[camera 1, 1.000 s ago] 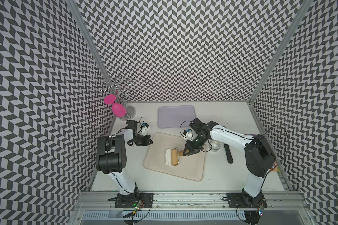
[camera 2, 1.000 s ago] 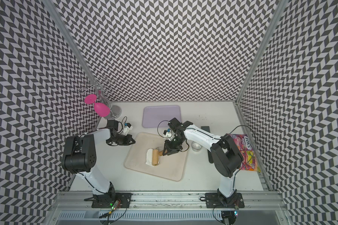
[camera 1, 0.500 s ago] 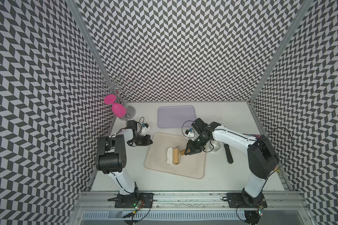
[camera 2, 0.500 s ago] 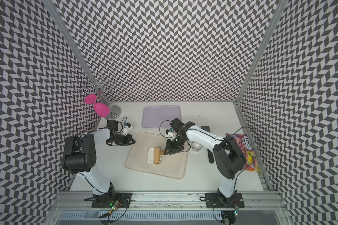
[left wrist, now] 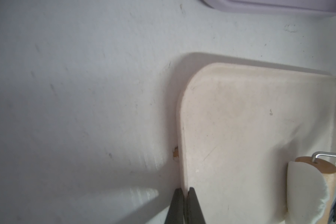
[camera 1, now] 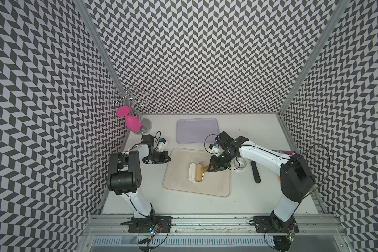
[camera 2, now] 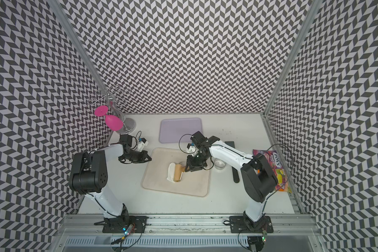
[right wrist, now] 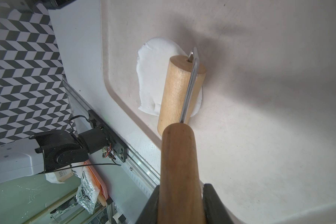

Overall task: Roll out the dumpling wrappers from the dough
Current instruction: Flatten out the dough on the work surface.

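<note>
One lump of dough [camera 1: 191,172] [camera 2: 170,172] lies near the middle of the beige tray [camera 1: 205,189] [camera 2: 183,188], partly pressed flat into a white, matte, uneven oval. In the right wrist view the dough [right wrist: 151,77] has a smooth top and a slightly ragged, wavy rim, and it sits flat on the tray [right wrist: 260,135]. The wooden roller [camera 1: 198,174] [camera 2: 178,173] [right wrist: 179,89] rests across it, covering the side toward the right arm; most of the visible dough is on the side toward the left arm, with only a thin sliver showing past the roller. From the left wrist camera the dough [left wrist: 306,194] looks thicker (a rounded, bulging edge right against the roller's drum).

The right gripper [camera 1: 213,168] [camera 2: 189,168] [right wrist: 180,194] is closed on the roller's handle [right wrist: 179,164], a finger on each side of it.

The left gripper [camera 1: 164,158] [camera 2: 146,158] [left wrist: 184,195] is pinched on the tray's rim [left wrist: 182,135] at the edge nearest the left arm, its two dark fingers almost together, one on each side of the lip.

Beyond the tray, toward the back wall, lies a lilac tray [camera 1: 196,131] [camera 2: 180,131].
</note>
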{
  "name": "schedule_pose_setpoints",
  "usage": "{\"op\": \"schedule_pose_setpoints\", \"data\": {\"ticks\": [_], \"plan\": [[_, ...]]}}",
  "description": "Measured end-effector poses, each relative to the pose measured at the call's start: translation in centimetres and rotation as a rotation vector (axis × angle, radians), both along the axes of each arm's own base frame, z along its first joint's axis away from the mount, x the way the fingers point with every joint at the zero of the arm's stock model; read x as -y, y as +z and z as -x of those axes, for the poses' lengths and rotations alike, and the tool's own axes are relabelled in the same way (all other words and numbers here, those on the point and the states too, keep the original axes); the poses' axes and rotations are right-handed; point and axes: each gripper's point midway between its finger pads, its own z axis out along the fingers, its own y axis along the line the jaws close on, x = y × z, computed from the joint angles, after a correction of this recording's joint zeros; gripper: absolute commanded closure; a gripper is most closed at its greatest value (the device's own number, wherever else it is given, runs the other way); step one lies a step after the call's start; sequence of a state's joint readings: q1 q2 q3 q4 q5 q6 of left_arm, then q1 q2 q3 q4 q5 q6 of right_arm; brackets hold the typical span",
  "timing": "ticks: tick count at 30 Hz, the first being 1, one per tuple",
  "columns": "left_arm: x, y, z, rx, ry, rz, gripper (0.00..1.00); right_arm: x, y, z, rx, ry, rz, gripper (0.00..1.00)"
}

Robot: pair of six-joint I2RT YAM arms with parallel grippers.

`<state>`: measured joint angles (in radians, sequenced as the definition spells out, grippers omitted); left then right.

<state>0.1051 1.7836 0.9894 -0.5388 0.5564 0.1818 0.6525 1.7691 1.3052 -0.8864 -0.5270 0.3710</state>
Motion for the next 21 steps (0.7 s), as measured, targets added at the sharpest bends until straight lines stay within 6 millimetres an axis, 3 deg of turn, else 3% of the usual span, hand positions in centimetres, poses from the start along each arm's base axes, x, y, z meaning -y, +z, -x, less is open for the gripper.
{"op": "schedule_pose_setpoints", "data": {"ticks": [8, 15, 21], "plan": [[0.0, 0.0, 0.0, -0.002, 0.001, 0.003, 1.0, 1.1, 0.6, -0.2, 0.025, -0.04, 0.049, 1.0], [0.0, 0.0, 0.0, -0.002, 0.001, 0.003, 1.0, 4.9, 0.8, -1.3, 0.054, -0.154, 0.187, 1.0], [0.0, 0.0, 0.0, -0.003, 0.001, 0.004, 1.0, 5.7, 2.1, -2.3, 0.095, -0.196, 0.234, 1.0]]}}
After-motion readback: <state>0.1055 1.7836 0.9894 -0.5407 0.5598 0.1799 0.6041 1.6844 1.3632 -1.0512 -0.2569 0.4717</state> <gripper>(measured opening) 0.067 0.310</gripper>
